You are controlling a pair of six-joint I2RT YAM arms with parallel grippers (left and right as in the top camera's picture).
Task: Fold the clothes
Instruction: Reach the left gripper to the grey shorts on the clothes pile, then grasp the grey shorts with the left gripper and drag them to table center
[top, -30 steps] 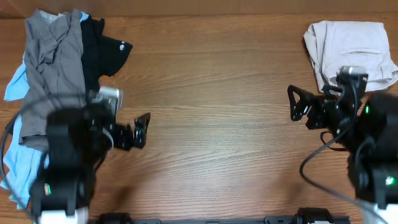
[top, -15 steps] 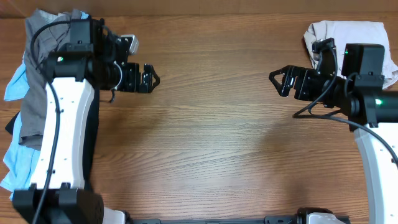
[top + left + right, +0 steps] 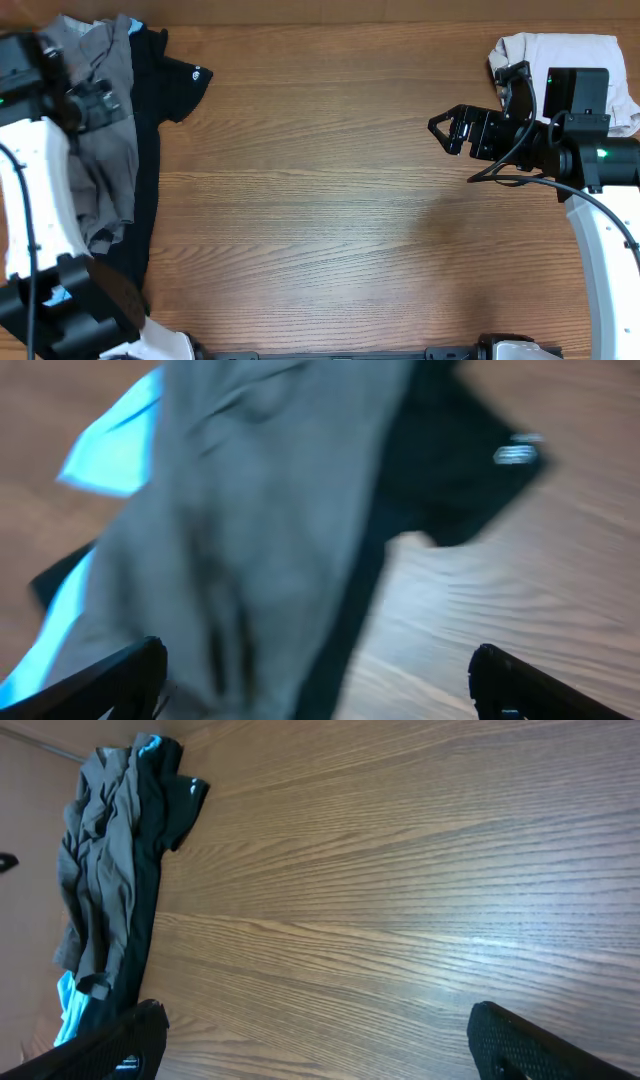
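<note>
The clothes lie heaped at the table's left edge. Grey-olive shorts (image 3: 100,170) are on top, a black T-shirt (image 3: 165,80) beside and under them, and a sliver of the light-blue shirt (image 3: 57,296) shows low down. My left gripper (image 3: 98,104) hovers over the heap's upper part. In the blurred left wrist view, its fingers (image 3: 120,680) stand wide apart above the shorts (image 3: 270,510), T-shirt (image 3: 450,450) and blue shirt (image 3: 110,455), holding nothing. My right gripper (image 3: 450,130) is open over bare wood, far from the heap (image 3: 100,880), and its fingertips (image 3: 520,1040) are empty.
A folded pale garment (image 3: 560,55) sits at the far right corner, partly under my right arm (image 3: 580,150). My left arm (image 3: 40,200) covers the heap's left side. Wood tabletop (image 3: 320,200) spreads between the two arms.
My left arm has swung from the table's near left up and over the clothes heap, gripper still open. The right arm reached left earlier and has since held still.
</note>
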